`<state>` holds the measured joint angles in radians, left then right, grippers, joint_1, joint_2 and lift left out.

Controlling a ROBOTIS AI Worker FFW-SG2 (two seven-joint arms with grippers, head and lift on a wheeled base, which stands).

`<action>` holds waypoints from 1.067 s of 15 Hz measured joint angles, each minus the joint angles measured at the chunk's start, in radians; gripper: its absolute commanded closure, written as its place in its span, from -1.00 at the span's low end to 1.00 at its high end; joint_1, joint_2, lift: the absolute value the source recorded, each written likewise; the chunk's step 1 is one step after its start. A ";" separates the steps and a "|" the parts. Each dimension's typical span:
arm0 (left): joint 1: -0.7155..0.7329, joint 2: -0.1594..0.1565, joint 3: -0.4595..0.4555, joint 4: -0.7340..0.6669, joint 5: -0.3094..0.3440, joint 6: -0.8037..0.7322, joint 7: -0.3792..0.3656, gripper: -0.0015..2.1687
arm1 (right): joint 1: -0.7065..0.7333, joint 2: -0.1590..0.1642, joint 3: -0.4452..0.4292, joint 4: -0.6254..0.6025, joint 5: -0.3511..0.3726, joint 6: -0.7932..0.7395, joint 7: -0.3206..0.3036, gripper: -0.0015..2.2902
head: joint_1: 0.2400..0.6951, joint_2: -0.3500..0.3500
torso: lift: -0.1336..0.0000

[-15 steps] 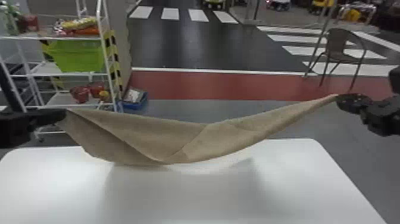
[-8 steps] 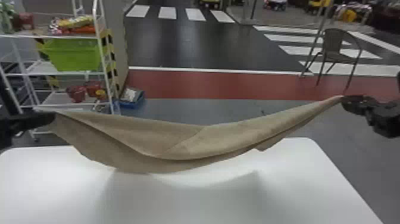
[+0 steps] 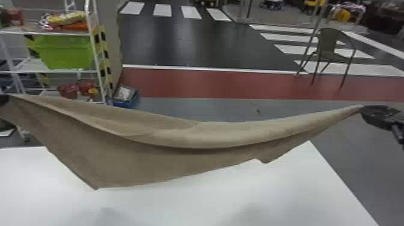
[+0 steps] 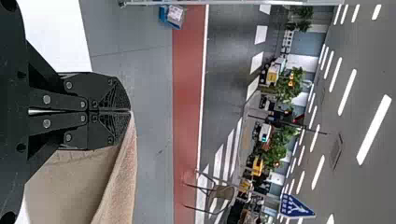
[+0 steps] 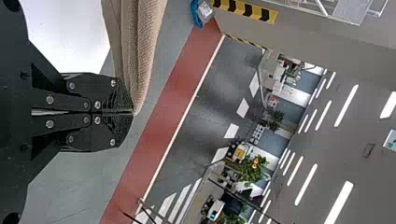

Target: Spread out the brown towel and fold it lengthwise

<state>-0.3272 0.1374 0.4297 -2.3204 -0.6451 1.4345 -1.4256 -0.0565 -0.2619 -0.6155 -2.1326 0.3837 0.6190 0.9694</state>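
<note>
The towel (image 3: 150, 162) hangs between left hand (image 3: 3, 99) and right hand (image 3: 363, 108) — each pinching an end. Green bin (image 3: 66, 52) on shelf (image 3: 31, 65); blue bin (image 3: 127, 104) (on the floor (image 3: 210, 110)) holds something pale (image 3: 123, 93).

– How are we posed here?

– We hold our left gripper (image 3: 4, 100) at the head view's left edge, well apart from our right gripper (image 3: 363, 109), which juts inward from the right edge.

– And our grip?

– We have our flat black left fingers (image 4: 112, 93) pressed together, tips meeting, and our right fingers (image 5: 112, 133) closed likewise.
</note>
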 measured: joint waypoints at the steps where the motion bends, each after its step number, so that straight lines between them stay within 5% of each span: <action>1: -0.018 0.011 -0.016 0.025 -0.011 0.015 0.017 0.96 | 0.005 0.001 0.004 -0.001 -0.001 0.002 -0.004 0.21 | 0.24 -0.41 | -0.83; 6: -0.063 -0.001 -0.242 0.390 -0.072 -0.068 0.100 0.96 | 0.049 0.022 0.170 0.132 0.107 0.000 -0.017 0.21 | 0.78 -0.42 | -0.83; 9: -0.081 -0.035 -0.294 0.552 -0.092 -0.160 0.204 0.96 | 0.059 0.029 0.260 0.193 0.148 -0.039 -0.037 0.21 | 1.00 -0.34 | -0.83; 10: -0.089 -0.043 -0.306 0.581 -0.098 -0.172 0.236 0.77 | 0.052 0.031 0.266 0.200 0.153 -0.040 -0.036 0.21 | 1.00 -0.33 | -0.83; 12: -0.095 -0.056 -0.331 0.618 -0.125 -0.178 0.301 -0.85 | 0.048 0.032 0.269 0.206 0.158 -0.039 -0.033 0.21 | 1.00 -0.33 | -0.83; 13: -0.076 -0.065 -0.336 0.623 -0.134 -0.194 0.353 -1.00 | 0.054 0.033 0.272 0.207 0.159 -0.039 -0.032 0.21 | 1.00 -0.32 | -0.83; 16: 0.004 -0.079 -0.316 0.585 -0.129 -0.256 0.433 -0.98 | 0.072 0.033 0.284 0.207 0.159 -0.043 -0.031 0.21 | 1.00 -0.26 | -0.83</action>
<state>-0.3231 0.0583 0.1132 -1.7350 -0.7738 1.1786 -0.9927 0.0159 -0.2286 -0.3311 -1.9252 0.5424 0.5759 0.9381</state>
